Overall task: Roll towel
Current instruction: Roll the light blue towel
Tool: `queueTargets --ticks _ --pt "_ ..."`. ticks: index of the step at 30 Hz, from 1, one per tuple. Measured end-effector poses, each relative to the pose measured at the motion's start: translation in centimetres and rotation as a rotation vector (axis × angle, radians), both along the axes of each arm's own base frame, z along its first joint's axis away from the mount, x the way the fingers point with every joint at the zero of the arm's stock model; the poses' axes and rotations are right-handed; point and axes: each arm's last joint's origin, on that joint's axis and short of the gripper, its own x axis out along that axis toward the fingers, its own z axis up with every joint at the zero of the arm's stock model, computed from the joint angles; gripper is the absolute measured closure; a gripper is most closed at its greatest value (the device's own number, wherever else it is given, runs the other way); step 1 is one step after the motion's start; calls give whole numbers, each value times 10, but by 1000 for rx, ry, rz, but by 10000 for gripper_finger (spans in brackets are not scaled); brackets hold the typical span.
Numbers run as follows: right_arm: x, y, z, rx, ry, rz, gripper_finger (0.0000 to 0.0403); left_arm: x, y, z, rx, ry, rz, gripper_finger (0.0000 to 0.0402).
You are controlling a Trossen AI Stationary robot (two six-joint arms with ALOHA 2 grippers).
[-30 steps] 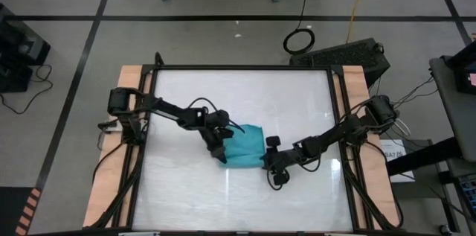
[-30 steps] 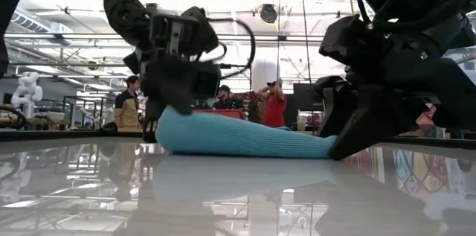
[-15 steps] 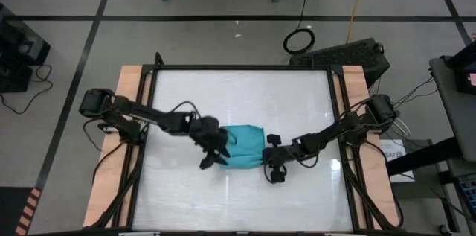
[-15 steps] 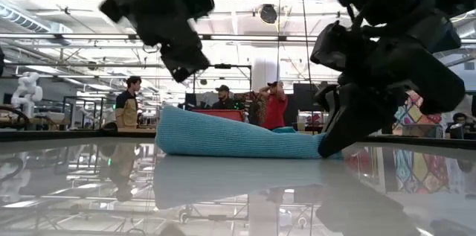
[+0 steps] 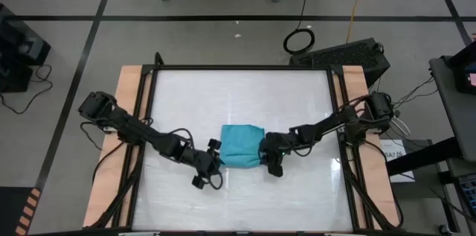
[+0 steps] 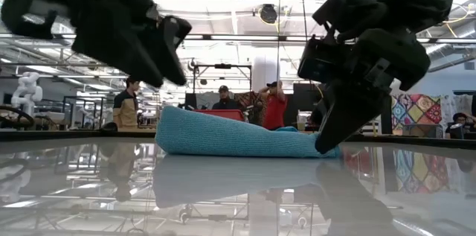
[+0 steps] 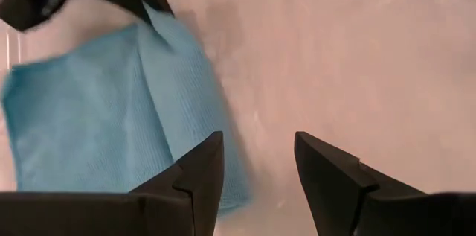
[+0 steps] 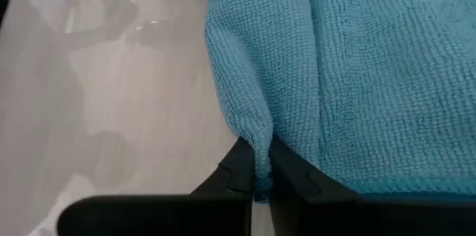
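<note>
One towel [image 5: 240, 146] is seen, a teal-blue cloth lying folded near the middle of the desk [image 5: 245, 91], between the two end effectors. In the low view its near edge is partly hidden behind the right end effector [image 6: 327, 143], and the upper part of both arms is cut off by the frame's top; the folds of the cloth [image 6: 238, 138] cannot be counted from that height. The right end effector [image 5: 270, 163] is clenched on the towel's corner, as the right wrist view shows, where a small peak of cloth [image 8: 256, 163] is pinched between the two dark fingers [image 8: 236, 169]. The left end effector [image 5: 207, 170] is released, its fingers [image 7: 199, 173] spread apart with bare desk showing between them, and it is raised off the desk just beside the towel's left edge [image 7: 111, 109]. Compared with a second ago, the left end effector has been lifted off the towel and drawn back toward the desk's near left, while the towel has kept nearly the same shape and place and the right end effector has stayed on its corner. Several people [image 6: 275, 106] are visible far behind the desk, too small to be made out well.
</note>
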Motion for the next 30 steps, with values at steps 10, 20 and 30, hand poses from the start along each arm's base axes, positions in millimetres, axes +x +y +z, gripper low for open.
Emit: queueTargets --ticks 10,20,30 --pt "2 -5 1 91 3 7 392 9 5 -34 114 80 53 230" --pt "3 -4 3 146 -9 16 392 16 17 -50 87 141 91 230" --pt "5 -1 7 211 -32 51 392 22 32 -55 -48 188 159 373"
